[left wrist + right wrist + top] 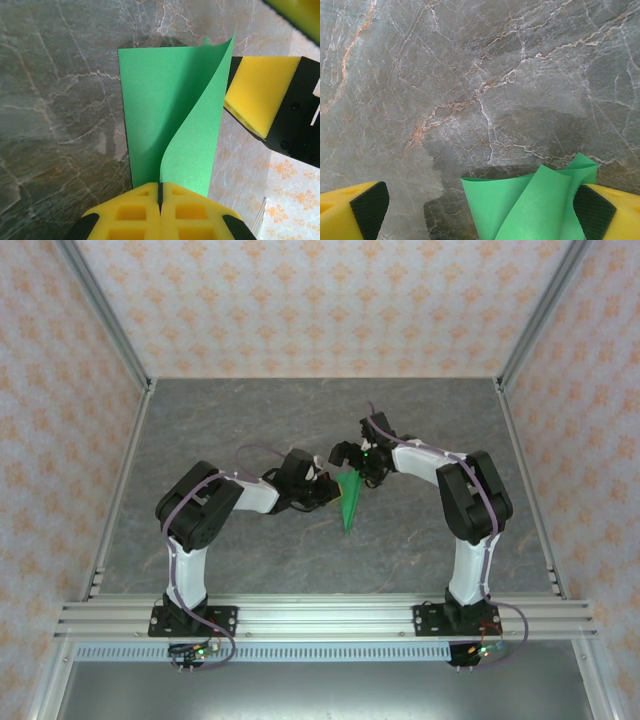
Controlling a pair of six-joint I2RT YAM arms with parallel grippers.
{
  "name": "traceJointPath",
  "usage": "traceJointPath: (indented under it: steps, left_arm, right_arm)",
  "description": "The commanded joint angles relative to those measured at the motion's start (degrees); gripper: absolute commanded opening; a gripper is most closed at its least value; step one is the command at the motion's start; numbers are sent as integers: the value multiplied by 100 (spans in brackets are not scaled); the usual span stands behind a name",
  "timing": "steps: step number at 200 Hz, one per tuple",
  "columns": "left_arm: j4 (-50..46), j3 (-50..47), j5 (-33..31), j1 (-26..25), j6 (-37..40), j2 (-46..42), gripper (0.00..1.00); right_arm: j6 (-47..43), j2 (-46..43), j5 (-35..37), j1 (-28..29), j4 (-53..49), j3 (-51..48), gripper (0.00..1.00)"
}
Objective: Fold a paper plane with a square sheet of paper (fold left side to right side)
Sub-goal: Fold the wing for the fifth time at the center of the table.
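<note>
A: Left gripper (pixel 160 192), what's it doing?
B: Fingers are pressing together, pinching the near edge of the folded green paper (pixel 165 110) (one flap is curling up off the lower layer).
A: Right gripper (pixel 481 210)?
B: Fingers are standing spread wide, gripping nothing. The paper is sitting between them, crowding the 3 o'clock finger. Contact, cannot tell.
A: Paper overall?
B: It's lying at mid-table (pixel 250 430), tip pointing at 6 o'clock, left gripper sitting at its 9 o'clock, right at its 12.
</note>
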Motion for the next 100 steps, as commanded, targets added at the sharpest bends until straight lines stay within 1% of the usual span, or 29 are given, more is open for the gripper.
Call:
traceJointPath:
  steps: [1,78,100]
  left_arm:
    - [-225,100,-166,30,123,168,0]
    - [-132,-65,-116,-27,38,317,0]
    - [-192,-74,-128,-69,34,355,0]
  right_arm:
    - [3,223,37,84,-490,-82,100]
    - [28,170,-116,83,-368,-56,100]
    - [16,-6,-94,88,-294,-46,100]
